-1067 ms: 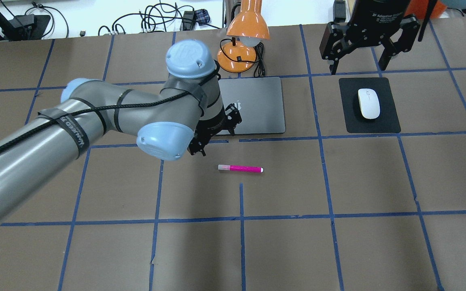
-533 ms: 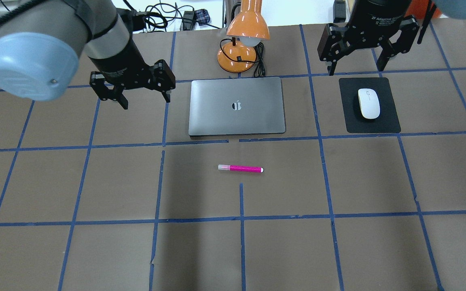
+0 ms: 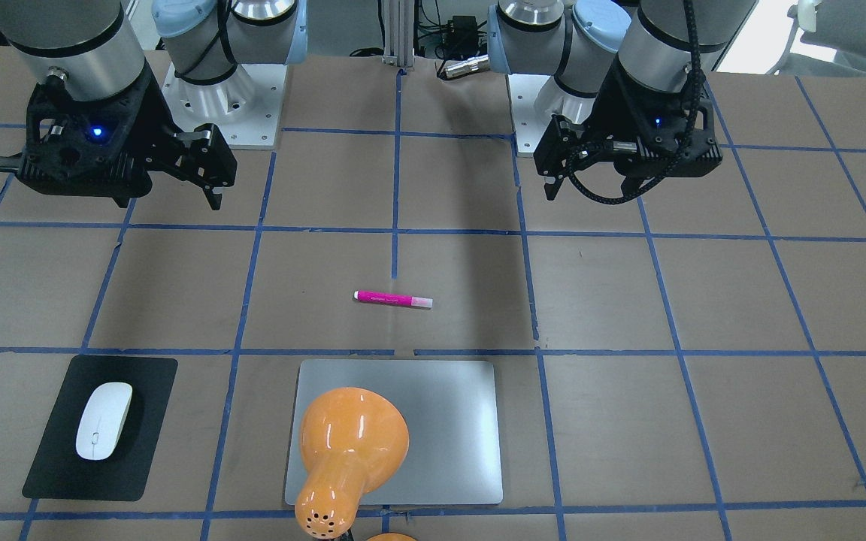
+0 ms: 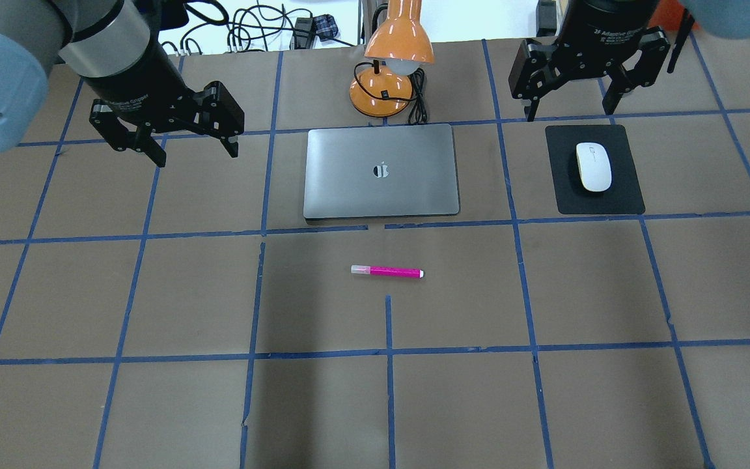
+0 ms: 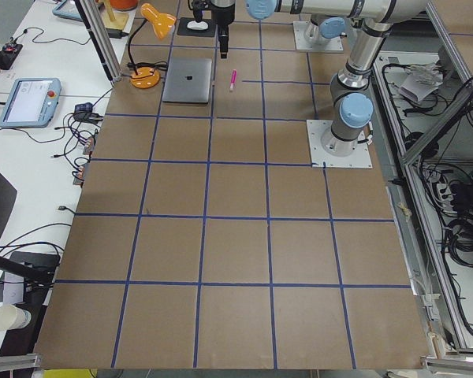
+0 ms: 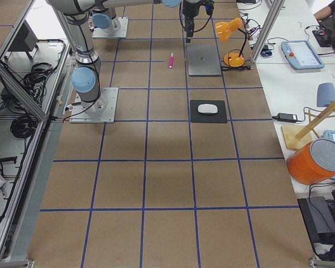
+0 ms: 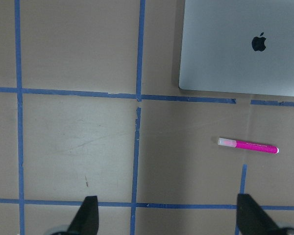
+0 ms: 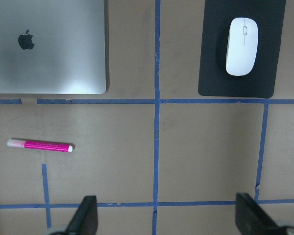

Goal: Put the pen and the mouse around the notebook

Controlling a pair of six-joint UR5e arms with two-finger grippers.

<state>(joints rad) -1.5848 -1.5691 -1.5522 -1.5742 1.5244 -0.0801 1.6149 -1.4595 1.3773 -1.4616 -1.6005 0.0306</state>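
- One pen (image 4: 387, 271) is counted; it lies flat on the brown table (image 4: 153, 391), crosswise to the robot, with its pale end turned toward the robot's left
- The pen is found near the robot-side edge of the notebook (image 4: 381, 170), apart from it, with a strip of blue tape between the two
- One notebook is counted; it is laid closed and flat at mid-table, with its dark logo facing up
- One mouse (image 4: 594, 167) is counted; it is set wholly on one black mat (image 4: 622, 195), well apart from the notebook on the robot's right, with its long axis pointing away from the robot
- One orange lamp (image 4: 399, 39) is counted; its round base is placed just beyond the notebook's far edge, and its head is seen over the notebook in the front-facing view
- Two grippers are counted, and neither is touching any of the things
- The left gripper (image 4: 196, 156) is held above the table on the notebook's left side; its jaws are spread wide and nothing is gripped
- The right gripper (image 4: 570, 114) is held above the table near the mat's robot-side edge; its jaws are likewise spread wide and nothing is gripped
- In the left wrist view two dark fingers (image 7: 85, 218) are seen far apart at the bottom edge, with only bare table between them
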